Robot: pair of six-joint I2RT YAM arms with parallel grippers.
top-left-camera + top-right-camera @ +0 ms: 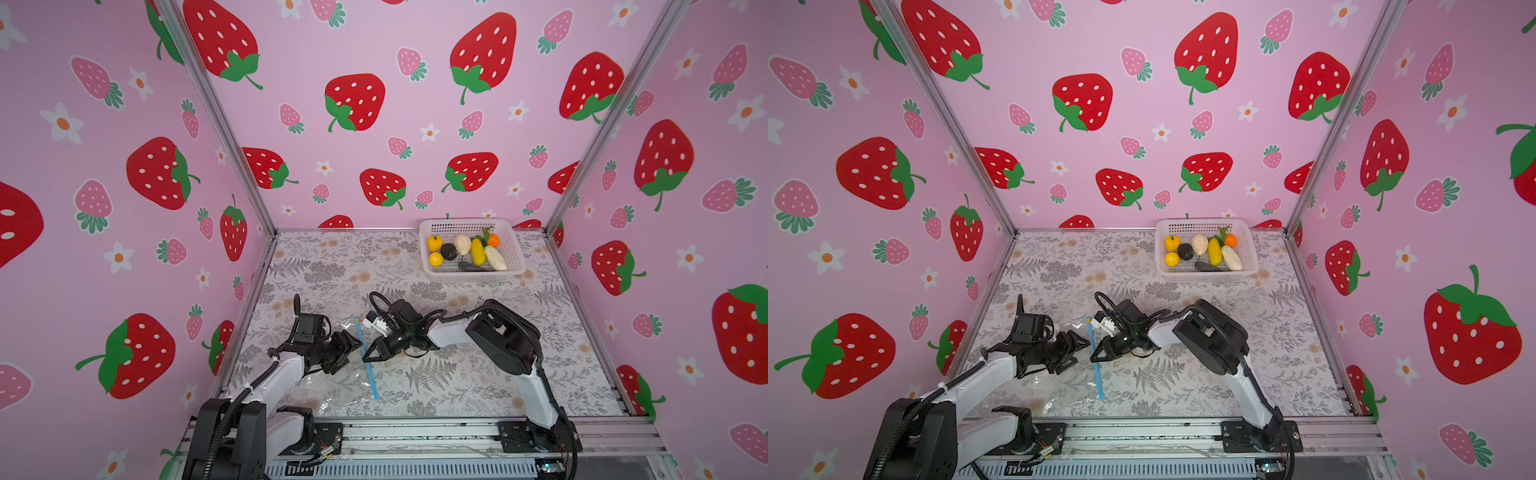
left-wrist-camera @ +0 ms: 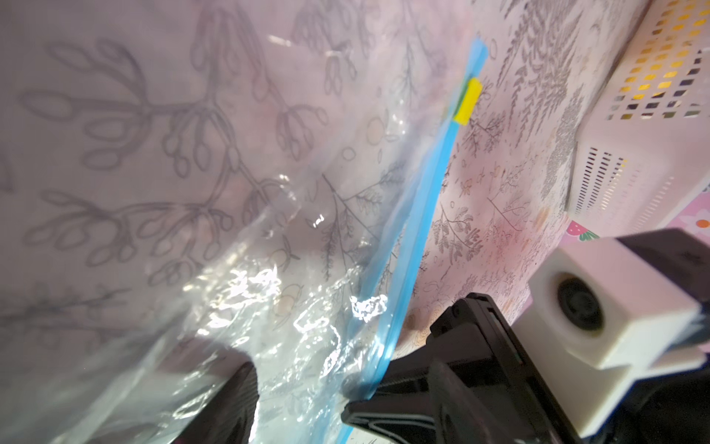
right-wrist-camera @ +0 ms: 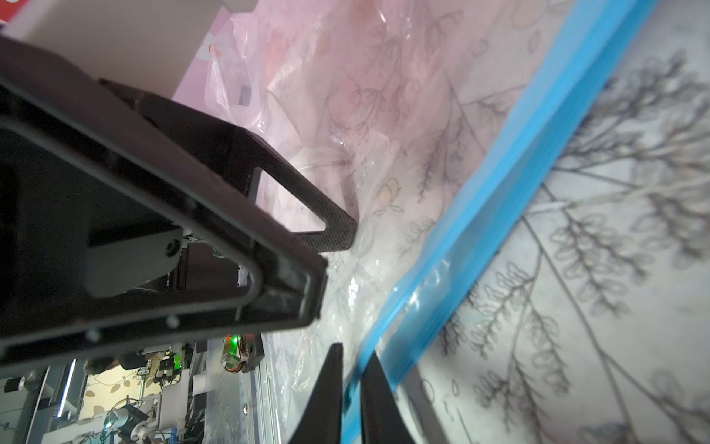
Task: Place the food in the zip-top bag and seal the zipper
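While all the food [image 1: 465, 249] sits in the white basket [image 1: 428, 226] at one o'clock on the bench [image 1: 498, 374], nothing is bagged. Bag [image 1: 332, 390]: flat, seven o'clock, apparently empty. Right hand [image 1: 366, 356]: pinched onto the blue zipper [image 1: 370, 370]. Left hand [image 1: 351, 347]: spread wide over the bag, holding nothing. Filling and sealing remain.

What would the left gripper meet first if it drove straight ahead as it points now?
Probably the zipper, just ahead of the open left gripper, with the right gripper pinching it right behind; height is hard to judge.
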